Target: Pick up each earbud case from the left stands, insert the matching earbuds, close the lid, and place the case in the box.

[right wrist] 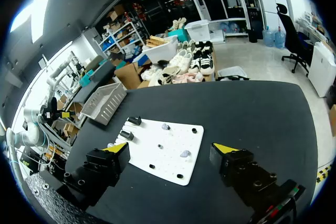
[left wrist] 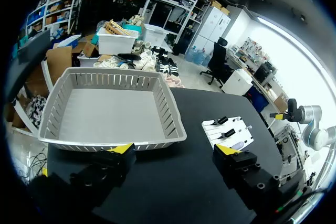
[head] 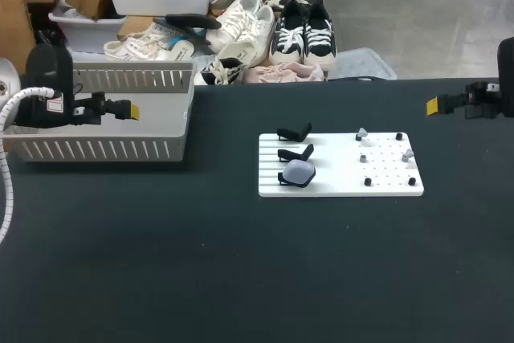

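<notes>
Head view shows a white board (head: 341, 168) lying flat on the dark worktop (head: 241, 263), and I place all other things by this board. On its left part are three black stands (head: 294, 132) in a row, one behind the other. The earbud case (head: 299, 171), pale and rounded, sits on the stand nearest to the front edge of the worktop; the two stands behind it carry nothing. I cannot tell if its lid is open. On the right part of the board there are small black pegs (head: 368, 181), and pale earbuds (head: 362, 134) rest among them, well apart from the case.

A grey box (head: 104, 149) with slotted walls stands on the worktop to the left of the board, not touching it. The left pincer (head: 128, 109) hangs over this box, far from the board. In the left wrist view its two yellow tips stand wide apart and there is nothing between them.

The right pincer (head: 434, 104) is to the right of the board and further back, above the worktop. In the right wrist view its tips are also spread wide and hold nothing; the board lies ahead of it.
</notes>
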{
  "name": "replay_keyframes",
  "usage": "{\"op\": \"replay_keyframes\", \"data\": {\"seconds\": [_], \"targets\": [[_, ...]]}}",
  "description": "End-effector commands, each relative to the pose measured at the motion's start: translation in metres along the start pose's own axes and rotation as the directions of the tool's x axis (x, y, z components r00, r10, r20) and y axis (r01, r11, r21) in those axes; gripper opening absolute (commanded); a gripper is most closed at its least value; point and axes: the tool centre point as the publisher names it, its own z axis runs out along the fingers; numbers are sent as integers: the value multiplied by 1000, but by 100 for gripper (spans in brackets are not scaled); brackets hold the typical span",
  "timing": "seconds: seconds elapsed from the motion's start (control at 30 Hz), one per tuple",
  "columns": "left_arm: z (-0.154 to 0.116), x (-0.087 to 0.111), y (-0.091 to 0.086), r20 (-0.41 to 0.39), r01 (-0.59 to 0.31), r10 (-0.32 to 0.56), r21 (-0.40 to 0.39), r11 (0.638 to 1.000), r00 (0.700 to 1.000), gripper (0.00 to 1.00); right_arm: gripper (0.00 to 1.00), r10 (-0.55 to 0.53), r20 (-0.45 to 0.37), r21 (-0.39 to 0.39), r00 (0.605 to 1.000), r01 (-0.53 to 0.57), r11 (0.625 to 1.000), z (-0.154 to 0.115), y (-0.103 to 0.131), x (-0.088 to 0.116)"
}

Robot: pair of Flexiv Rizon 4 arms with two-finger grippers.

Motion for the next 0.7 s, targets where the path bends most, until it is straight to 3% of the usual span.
{"op": "replay_keyframes", "data": {"seconds": [0.03, 0.6, 0.7], "targets": [[0, -1, 0, -4, 0, 0, -1, 1000, 1000, 100, 100, -2, -1, -7, 1000, 2, 1000, 0, -2, 0], [0, -1, 0, -4, 0, 0, -1, 1000, 1000, 100, 100, -2, -1, -7, 1000, 2, 1000, 0, -2, 0], [2, -7, -8, -11, -71, 71, 35, 997, 997, 100, 100, -2, -1, -7, 1000, 2, 1000, 0, -2, 0]]}}
